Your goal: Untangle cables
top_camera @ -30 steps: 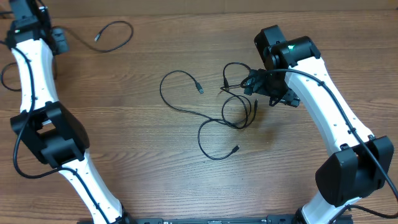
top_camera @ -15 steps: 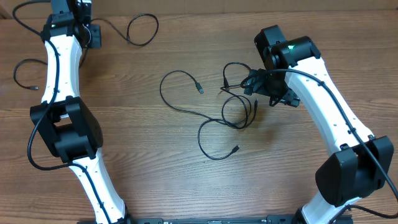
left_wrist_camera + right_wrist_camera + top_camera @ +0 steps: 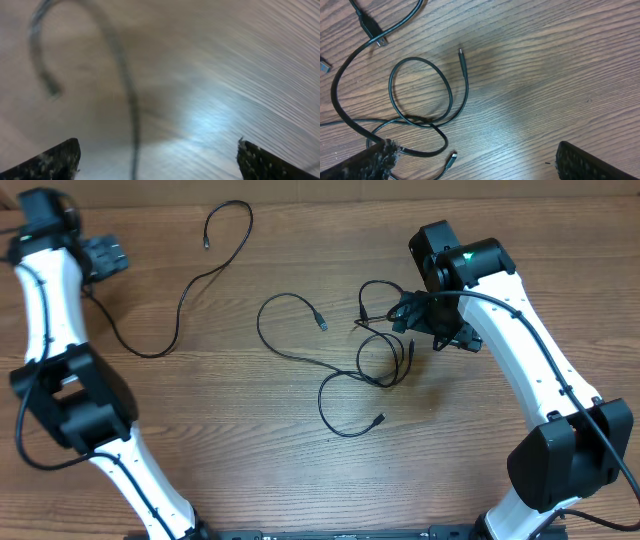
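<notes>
— While we're on the overhead, what's the count?
— Two grippers. One loose cable (image 3: 180,310) snakes across the table's (image 3: 250,480) upper left, and a tangle (image 3: 383,380) lies mid-table; I can't count its strands. The left gripper (image 3: 120,258) is near the loose cable's end, and the right gripper (image 3: 412,315) hangs over the tangle's edge.
— Left wrist?
— Jaws stand wide, and the blurred loose cable (image 3: 131,100) runs between them, unpinched.
— Right wrist?
— Jaws wide too, holding nothing. The tangle (image 3: 466,75) lies ahead, to the left.

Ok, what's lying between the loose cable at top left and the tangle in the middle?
Nothing. Only bare wooden table separates the loose cable from the tangle, as the overhead view shows.
</notes>
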